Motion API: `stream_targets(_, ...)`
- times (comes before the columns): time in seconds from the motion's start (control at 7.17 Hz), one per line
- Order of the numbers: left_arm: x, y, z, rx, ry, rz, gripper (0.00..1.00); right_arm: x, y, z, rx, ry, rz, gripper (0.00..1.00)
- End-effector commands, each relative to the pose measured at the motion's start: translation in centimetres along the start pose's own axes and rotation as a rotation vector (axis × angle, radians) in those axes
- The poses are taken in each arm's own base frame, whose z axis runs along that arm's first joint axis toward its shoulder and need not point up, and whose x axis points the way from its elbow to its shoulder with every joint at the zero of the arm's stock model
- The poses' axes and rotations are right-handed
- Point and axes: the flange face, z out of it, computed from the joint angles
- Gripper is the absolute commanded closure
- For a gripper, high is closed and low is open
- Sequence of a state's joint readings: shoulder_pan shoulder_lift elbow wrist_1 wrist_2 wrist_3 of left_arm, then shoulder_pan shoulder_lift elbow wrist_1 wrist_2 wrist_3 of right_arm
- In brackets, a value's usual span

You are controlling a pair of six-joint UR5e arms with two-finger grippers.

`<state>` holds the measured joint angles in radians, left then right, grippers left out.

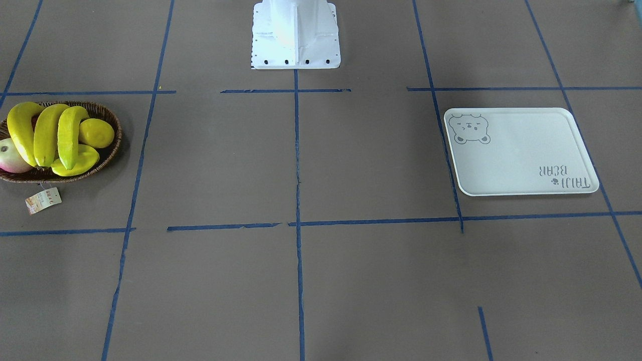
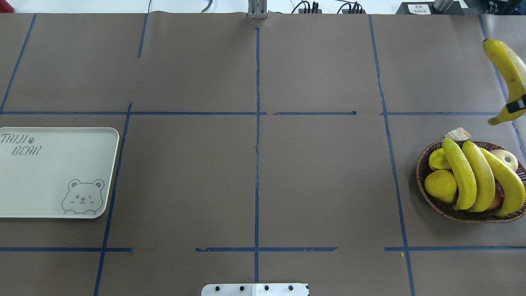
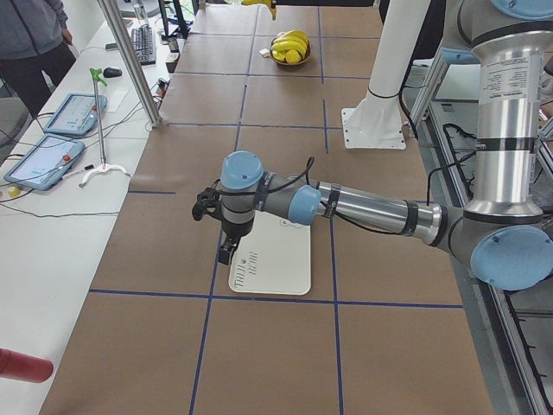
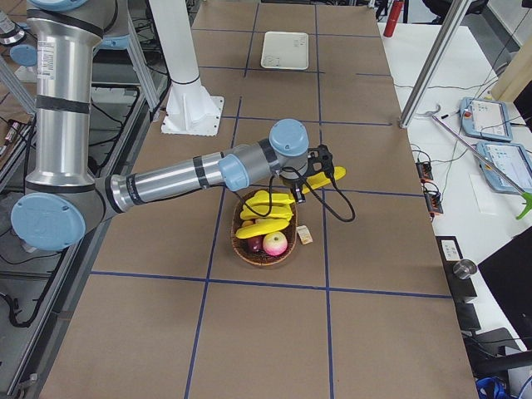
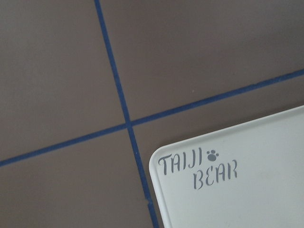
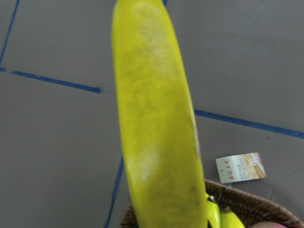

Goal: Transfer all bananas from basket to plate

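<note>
I am on the first transfer. The right end effector (image 2: 516, 107) is clamped on the lifted banana (image 2: 504, 65), with one dark finger showing across its lower part near the stem end. In the right wrist view the fruit fills the middle of the frame, and I judge the grip firm. The lifted banana hangs clear of the basket (image 2: 423, 193), over the surface (image 2: 320, 185) beyond the basket's far rim and near the paper tag (image 2: 457, 134).

The other three bananas (image 2: 478, 176) lie side by side in the basket, across a lemon (image 2: 440, 186) and an apple (image 2: 507, 158). No fruit lies on the plate (image 2: 49, 172), which sits well apart at the opposite end of the surface, on my robot's left.

The next move, as I read it, is a long carry across the surface toward the plate, or a hand-over midway. The left end effector (image 3: 226, 252) hovers over the plate's lettered corner. I cannot tell whether its fingers are apart or together, and its wrist camera shows none of them.
</note>
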<state>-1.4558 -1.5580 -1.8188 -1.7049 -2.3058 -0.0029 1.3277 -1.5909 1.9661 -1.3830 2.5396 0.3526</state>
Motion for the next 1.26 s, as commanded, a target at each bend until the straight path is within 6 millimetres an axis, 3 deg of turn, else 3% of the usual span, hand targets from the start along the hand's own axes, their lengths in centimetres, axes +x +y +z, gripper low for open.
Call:
stream_targets(0.0, 5.3, -4.2, 0.1, 0.018, 0.138, -0.157, 0.00, -9.4, -3.4, 4.0, -0.054, -0.071, 0.010, 1.00)
stream_targets(0.14, 8.1, -5.7, 0.0, 0.004, 0.214, -0.213, 0.00, -14.4, -4.9, 5.6, -0.072, -0.108, 0.025, 0.99)
stream_targets(0.28, 13.4, -7.2, 1.5, -0.032, 0.254, -0.206, 0.00, -19.4, -5.4, 7.6, -0.085, -0.122, 0.010, 0.98)
stream_targets(0.42, 16.3, -8.0, 1.7, -0.007, 0.288, -0.150, 0.00, -24.3, -5.4, 10.4, -0.095, -0.117, 0.018, 0.99)
stream_targets(0.56, 20.7, -8.9, 2.8, -0.025, 0.335, -0.098, 0.00, -27.5, -5.2, 11.8, -0.098, -0.124, 0.007, 0.99)
stream_targets(0.7, 23.9, -10.7, 2.2, -0.029, 0.364, -0.152, 0.00, -29.4, -5.0, 12.3, -0.108, -0.140, -0.014, 0.99)
stream_targets(0.84, 27.0, -11.8, 2.1, -0.041, 0.390, -0.163, 0.00, -30.3, -5.2, 12.3, -0.101, -0.154, -0.030, 0.99)
stream_targets(1.12, 34.2, -13.7, 1.8, -0.080, 0.442, -0.232, 0.00, -32.0, -6.0, 14.2, -0.072, -0.211, -0.013, 0.99)
